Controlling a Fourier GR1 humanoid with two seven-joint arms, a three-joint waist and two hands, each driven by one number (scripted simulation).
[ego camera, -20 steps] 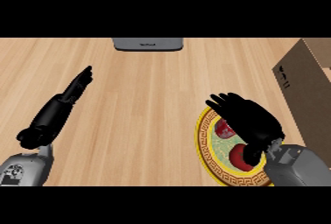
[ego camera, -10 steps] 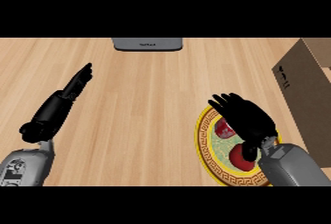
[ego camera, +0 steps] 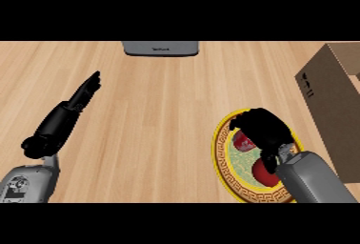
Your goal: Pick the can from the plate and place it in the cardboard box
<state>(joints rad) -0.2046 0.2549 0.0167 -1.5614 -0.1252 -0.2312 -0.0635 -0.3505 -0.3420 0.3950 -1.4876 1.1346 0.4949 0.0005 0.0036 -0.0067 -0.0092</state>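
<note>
The wooden surface (ego camera: 162,124) lies open between the hands. The cardboard box (ego camera: 330,102) sits at the right edge. On the plate (ego camera: 226,162), the right hand (ego camera: 264,127) curls around the red can (ego camera: 246,141). The left hand (ego camera: 70,107) rests with fingers straight near the left edge.

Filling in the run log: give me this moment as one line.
phase: grasping | right hand: curled over can on plate | left hand: open, resting at left | cardboard box: right edge, can not in it

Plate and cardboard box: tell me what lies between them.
In the head view, only a bare strip of wooden counter separates the plate from the cardboard box. The right hand curls over the red can on the plate.
</note>
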